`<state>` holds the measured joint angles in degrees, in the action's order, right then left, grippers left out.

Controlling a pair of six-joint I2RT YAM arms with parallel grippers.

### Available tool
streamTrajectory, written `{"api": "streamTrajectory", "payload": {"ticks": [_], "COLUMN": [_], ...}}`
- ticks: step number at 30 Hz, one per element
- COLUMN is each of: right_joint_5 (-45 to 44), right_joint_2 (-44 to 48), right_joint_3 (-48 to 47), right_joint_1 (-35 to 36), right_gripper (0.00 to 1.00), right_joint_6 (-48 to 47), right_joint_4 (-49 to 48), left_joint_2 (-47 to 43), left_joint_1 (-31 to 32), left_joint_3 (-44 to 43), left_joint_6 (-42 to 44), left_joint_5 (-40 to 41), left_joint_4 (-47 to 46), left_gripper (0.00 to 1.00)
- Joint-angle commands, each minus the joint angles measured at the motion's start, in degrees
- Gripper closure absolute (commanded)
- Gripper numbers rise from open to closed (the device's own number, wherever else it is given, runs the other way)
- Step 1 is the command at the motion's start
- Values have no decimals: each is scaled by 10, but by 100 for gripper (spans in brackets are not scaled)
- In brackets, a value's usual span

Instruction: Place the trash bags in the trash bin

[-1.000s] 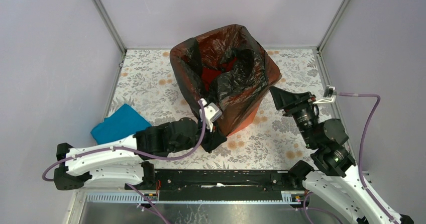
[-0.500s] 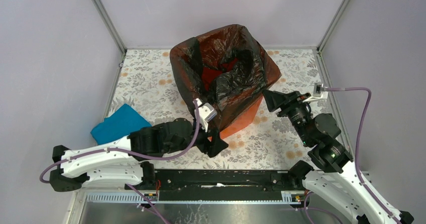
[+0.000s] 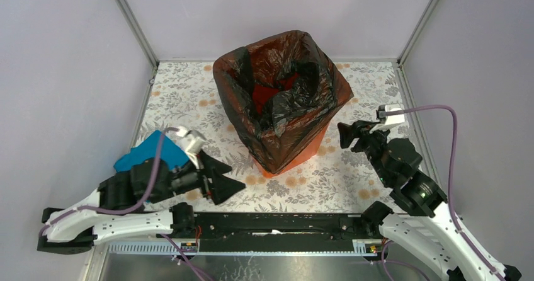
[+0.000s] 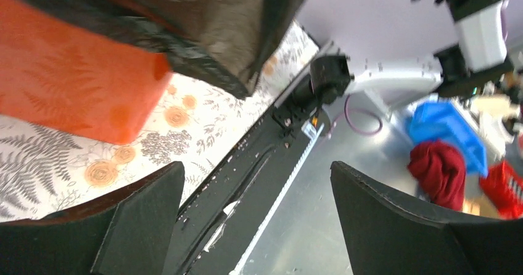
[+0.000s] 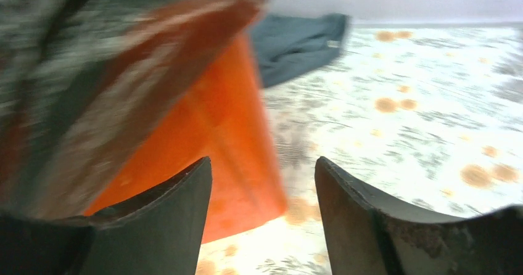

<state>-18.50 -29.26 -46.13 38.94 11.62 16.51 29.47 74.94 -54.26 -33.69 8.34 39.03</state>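
Note:
The orange trash bin stands mid-table. The black trash bag lines it, folded out over the rim and hanging down the sides. My left gripper is open and empty, high over the table to the bin's near left, apart from it. In the left wrist view the bin wall and the bag's hanging edge lie above the open left gripper. My right gripper is open and empty, just right of the bin. Between its fingers I see the bin and the blurred bag.
A teal-blue cloth lies at the table's left, partly under my left arm. A grey-blue cloth lies on the table beyond the bin in the right wrist view. Grey walls close in three sides. Off the table, a blue crate and red cloth.
My left gripper opened, let go of the bag's hanging near corner and drew back left toward the near edge. My right gripper turned and dropped lower beside the bin.

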Motion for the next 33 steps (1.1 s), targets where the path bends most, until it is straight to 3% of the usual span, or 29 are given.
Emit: {"api": "streamTrajectory", "payload": {"ticks": [1,4,9,12,16,18,20,23,26,33], "right_joint_5": [-251,-345,-311,-123,296,465,587,672,683,739], "right_joint_2": [-43,-35,-82,-144,-229,-269,-285,-281,-261,-291], "right_joint_3": [-4,2,22,16,44,47,54,66,28,-45], "right_joint_1": [0,0,-36,-207,-515,-583,-604,-606,-607,-571], "right_gripper": [31,23,18,18,18,16,11,7,1,0], "right_joint_6": [-33,-3,48,115,223,293,412,589,616,622], "right_joint_4": [12,-13,-46,-36,-116,-191,-292,-485,-475,-459], "left_joint_2": [-61,-79,-78,-74,-77,-90,-103,-111,-107,-98], "left_joint_1": [-1,-2,-2,-2,-2,-2,-2,-2,-2,-2], "left_joint_3": [-4,10,52,83,100,111,130,150,167,178], "left_joint_6": [-79,-114,-211,-193,-191,-198,-204,-213,-225,-239], "left_joint_5": [116,146,223,196,193,190,182,169,162,159], "left_joint_4": [35,16,-32,-106,-115,-123,-144,-178,-200,-210], "left_gripper": [7,6,2,2,2,1,1,1,1,1]}}
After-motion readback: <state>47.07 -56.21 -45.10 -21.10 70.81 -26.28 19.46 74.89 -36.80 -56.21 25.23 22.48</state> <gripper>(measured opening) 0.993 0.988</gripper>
